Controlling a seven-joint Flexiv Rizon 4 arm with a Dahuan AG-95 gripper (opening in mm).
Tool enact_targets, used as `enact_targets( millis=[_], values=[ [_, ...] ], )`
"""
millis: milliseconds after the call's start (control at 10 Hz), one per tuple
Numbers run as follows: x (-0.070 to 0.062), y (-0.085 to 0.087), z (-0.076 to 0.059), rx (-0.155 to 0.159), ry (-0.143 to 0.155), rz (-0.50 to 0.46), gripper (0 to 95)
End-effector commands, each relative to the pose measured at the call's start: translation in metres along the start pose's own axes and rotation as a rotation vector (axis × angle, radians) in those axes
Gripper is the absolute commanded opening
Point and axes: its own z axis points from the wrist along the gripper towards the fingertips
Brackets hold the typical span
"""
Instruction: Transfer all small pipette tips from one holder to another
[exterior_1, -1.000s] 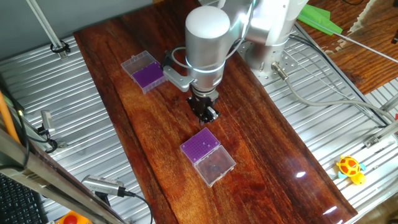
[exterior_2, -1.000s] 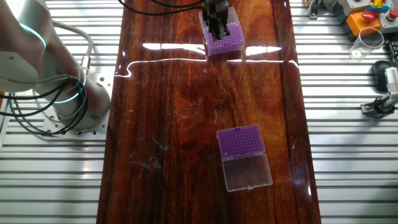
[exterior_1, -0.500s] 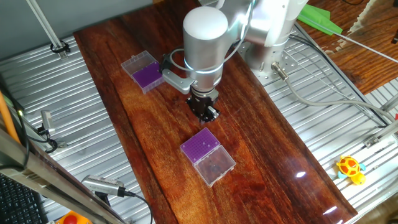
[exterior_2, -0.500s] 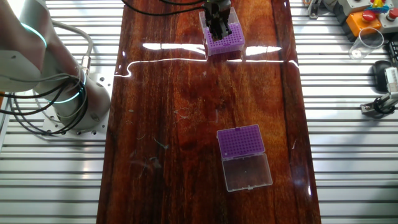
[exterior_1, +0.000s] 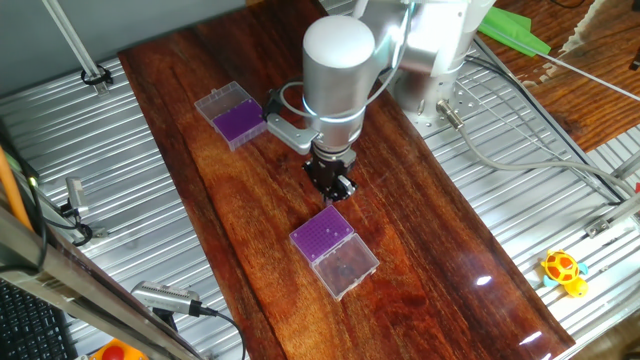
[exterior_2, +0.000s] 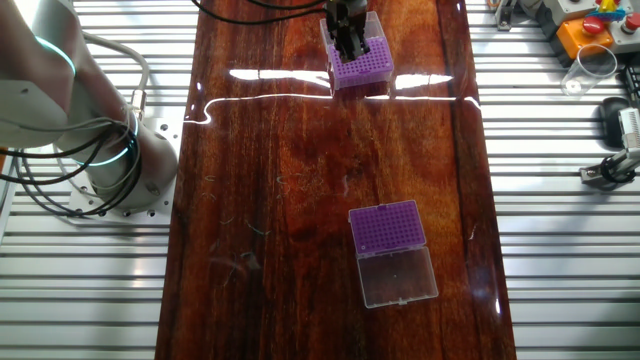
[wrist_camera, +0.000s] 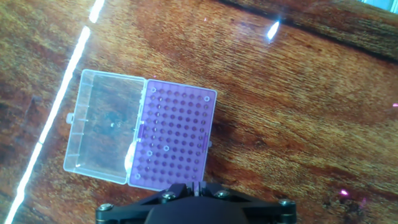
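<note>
The purple tip rack (wrist_camera: 176, 140) lies right under my hand, its clear lid (wrist_camera: 104, 135) folded flat open at nine o'clock of the grid in the hand view; a few wells show pale rings that may be tips, near the top corners and down the left column, but they are too small for me to be sure. My gripper (exterior_1: 333, 185) hovers over the end of this rack nearest the arm, above the grid rather than in it, and its fingers look drawn close together in the hand view, where only their base shows at six o'clock; whether a tip sits between them I cannot tell. The second rack (exterior_2: 387, 227), lid also open, lies well apart at the other end of the wooden tabletop (exterior_2: 260, 180). To do this step well, I judge I should line the fingers squarely over one well before going down, keep the approach straight along the tip's axis, and descend gently, since a light box like this could slide or tip if I press off-centre. Glare streaks on the wood make the rack's far edge harder to read.
</note>
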Motion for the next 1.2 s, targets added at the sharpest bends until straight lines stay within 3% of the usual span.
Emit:
enact_targets(
  millis=[100, 1200],
  values=[
    [0.0002, -0.0003, 0.0015, -0.002, -0.003, -0.003, 0.0],
    [0.0033, 0.0022, 0.0108, -0.004, -0.018, 0.001, 0.0]
  ],
)
